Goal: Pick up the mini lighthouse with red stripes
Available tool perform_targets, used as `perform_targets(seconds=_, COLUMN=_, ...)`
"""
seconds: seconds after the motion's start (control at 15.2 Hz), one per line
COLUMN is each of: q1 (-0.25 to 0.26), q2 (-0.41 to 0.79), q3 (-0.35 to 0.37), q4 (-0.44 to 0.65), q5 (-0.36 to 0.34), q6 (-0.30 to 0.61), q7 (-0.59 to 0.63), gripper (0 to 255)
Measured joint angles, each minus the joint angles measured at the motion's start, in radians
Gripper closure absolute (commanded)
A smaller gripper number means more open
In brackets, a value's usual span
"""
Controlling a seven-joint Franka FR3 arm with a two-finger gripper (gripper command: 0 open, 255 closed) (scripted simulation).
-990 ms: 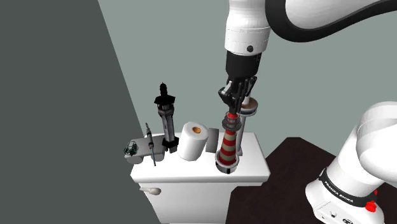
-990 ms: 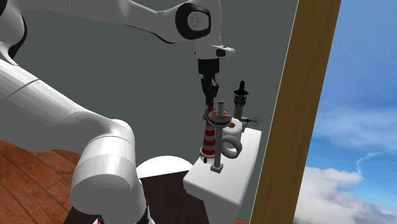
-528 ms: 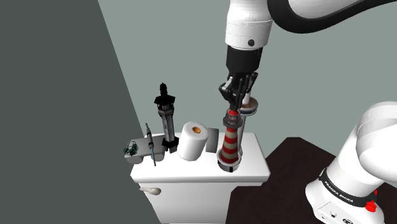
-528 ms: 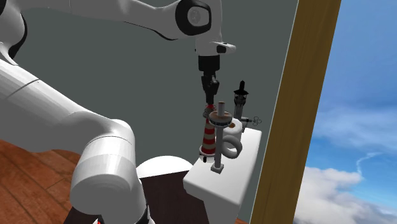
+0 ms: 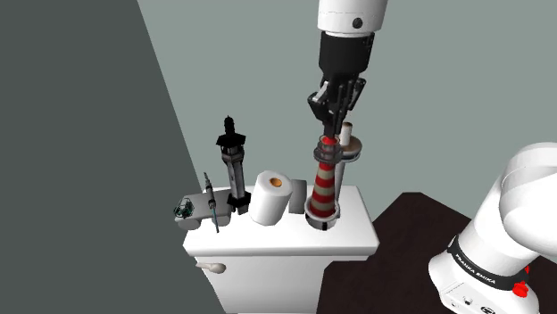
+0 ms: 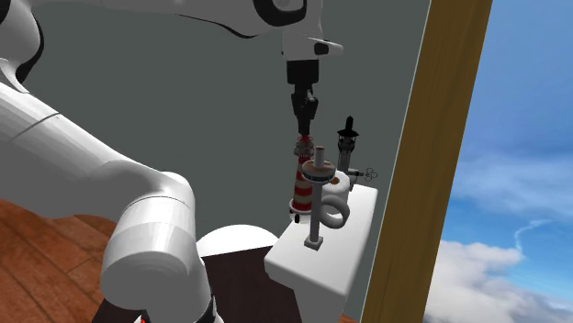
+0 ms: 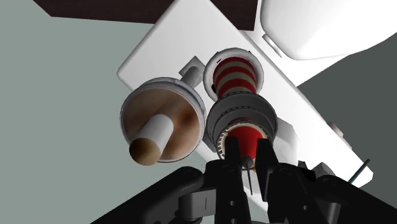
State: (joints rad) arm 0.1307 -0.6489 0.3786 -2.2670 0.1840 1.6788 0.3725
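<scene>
The mini lighthouse (image 5: 324, 183) has red and white stripes, a grey gallery ring and a red cap. It hangs upright just above the white toilet tank lid (image 5: 268, 243), near the lid's right end in the shoulder view. My gripper (image 5: 332, 134) comes straight down and is shut on the red cap. In the second exterior view the lighthouse (image 6: 302, 183) hangs under the gripper (image 6: 303, 136), its base clear of the lid. Seen from the wrist, the fingers (image 7: 233, 159) pinch the cap of the lighthouse (image 7: 236, 76), with the lid (image 7: 168, 48) below.
Close beside the lighthouse a grey post with a round brown disc (image 5: 351, 147) stands on the lid. A toilet paper roll (image 5: 270, 196), a black tower figure (image 5: 232, 165), a pen (image 5: 212, 203) and a small pair of glasses (image 5: 184, 210) are further left. A wooden door frame (image 6: 432, 165) rises beside the tank.
The gripper has risen straight up, still shut on the lighthouse's cap. The lighthouse's base has come up off the tank lid.
</scene>
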Motion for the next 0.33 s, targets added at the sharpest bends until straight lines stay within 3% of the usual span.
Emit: perform_targets(seconds=0.33, q1=-0.004, q2=0.010, q3=-0.007, q4=0.070, q5=-0.008, q6=-0.060, q7=0.004, gripper=255)
